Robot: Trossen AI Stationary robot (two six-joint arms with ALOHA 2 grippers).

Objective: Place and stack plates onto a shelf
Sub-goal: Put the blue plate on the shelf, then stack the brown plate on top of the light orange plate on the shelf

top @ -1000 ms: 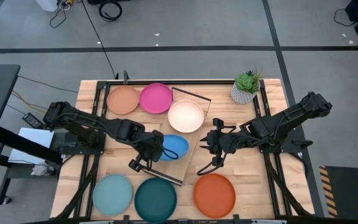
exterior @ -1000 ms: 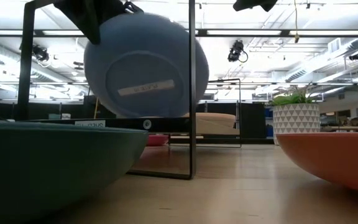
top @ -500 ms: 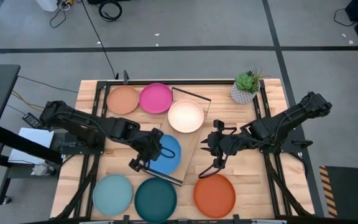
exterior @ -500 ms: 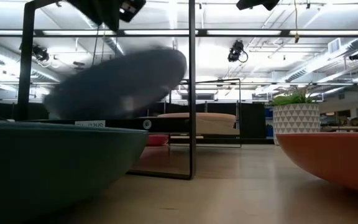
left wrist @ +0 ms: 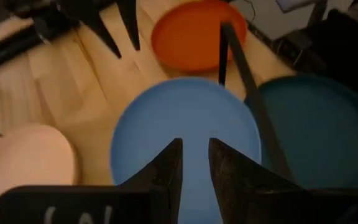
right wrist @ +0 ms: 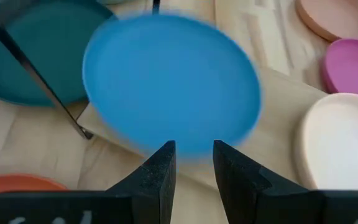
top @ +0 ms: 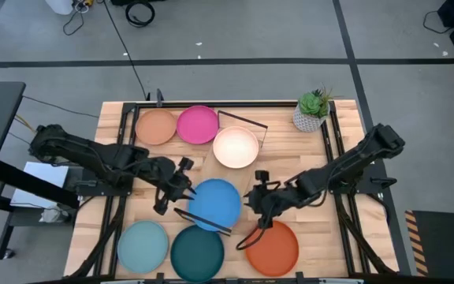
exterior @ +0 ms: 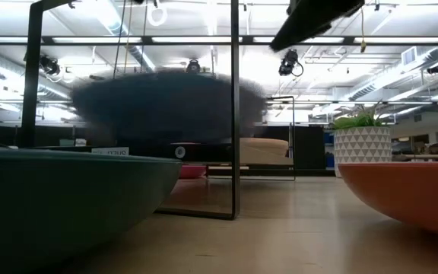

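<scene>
The blue plate [top: 215,203] lies flat over the near half of the light wood shelf [top: 247,175], blurred in the low view [exterior: 166,106]. The pale cream-pink plate [top: 236,147] rests on the shelf's far half. My left gripper [top: 181,178] is open just left of the blue plate, which shows beyond its fingers in the left wrist view [left wrist: 185,130]. My right gripper [top: 256,197] is open at the plate's right edge [right wrist: 173,81]. Peach [top: 156,126], magenta [top: 198,125], light teal [top: 143,244], dark teal [top: 198,252] and orange-red [top: 272,246] plates lie on the tabletop. The grey plate is out of view. My right gripper's fingertips [right wrist: 164,152] stand level at the blue plate's edge [right wrist: 185,149] on the table's right side. I cannot tell whether they touch it.
Thin black wire frames stand at the shelf's far end [top: 243,120] and near end [top: 203,221]. A potted plant [top: 312,110] stands at the far right of the slatted tabletop [top: 306,146].
The blue plate, held on edge by my left gripper, has tipped over and come down flat onto the shelf's near half. My left gripper has let go and risen a little. My right gripper has moved toward the near edge and up to the plate.
</scene>
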